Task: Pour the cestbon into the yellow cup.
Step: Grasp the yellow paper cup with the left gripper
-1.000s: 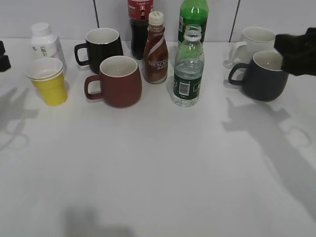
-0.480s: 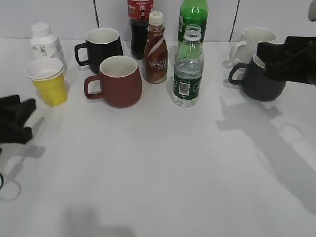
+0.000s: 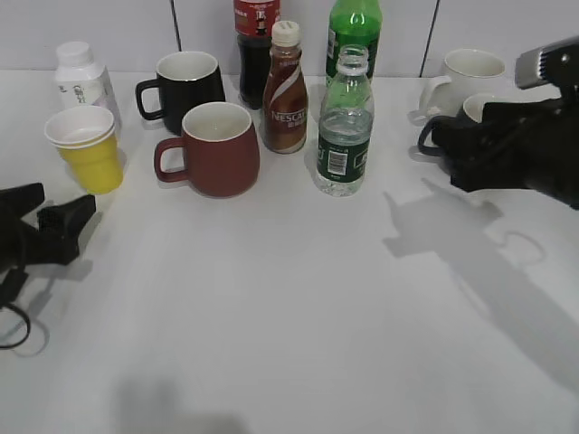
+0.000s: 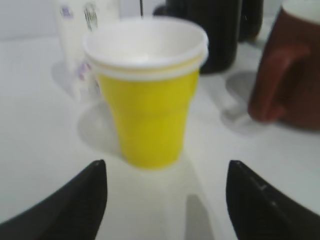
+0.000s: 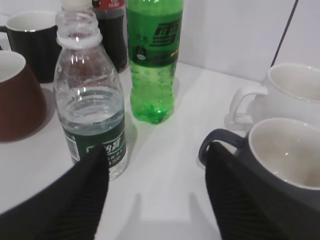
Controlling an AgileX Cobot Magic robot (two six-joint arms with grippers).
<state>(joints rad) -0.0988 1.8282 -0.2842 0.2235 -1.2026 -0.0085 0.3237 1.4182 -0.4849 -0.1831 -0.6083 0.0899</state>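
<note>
Both arms have pushed further into the scene since half a second ago: the left gripper now sits low at the left edge just short of the yellow cup, and the right gripper has slid left in front of the dark grey mug, partly hiding it.

Nearest, the left wrist view shows two dark fingertips spread wide with nothing between them, the yellow cup standing upright beyond the gap. The exterior view cannot show that gap clearly. The right wrist view likewise shows its fingers apart and empty, framing the cestbon to the left and the dark grey mug to the right.

Further back, the cestbon stands uncapped and upright near the table's middle, well apart from the yellow cup. Between them sits the dark red mug, with the brown Nescafe bottle beside the cestbon. Behind stand a black mug, a white bottle, a cola bottle, the green soda bottle and a white mug.

Everything rests on a white table that meets a pale tiled wall.
</note>
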